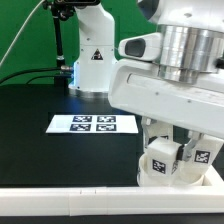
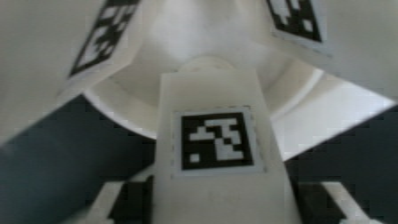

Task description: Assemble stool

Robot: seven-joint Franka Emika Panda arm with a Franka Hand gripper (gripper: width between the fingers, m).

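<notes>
The white stool seat disc stands at the exterior view's lower right, by the front rail. Tagged white legs stick up from it. In the wrist view the seat fills the middle, and two fitted legs show at the far side. My gripper reaches down onto the stool. In the wrist view my gripper is shut on a tagged leg that stands upright on the seat. The dark pads press both of its sides. The leg's joint with the seat is hidden.
The marker board lies flat on the black table in the middle. The long white border rail runs along the front edge. The arm's base stands at the back, with cables at the exterior view's left.
</notes>
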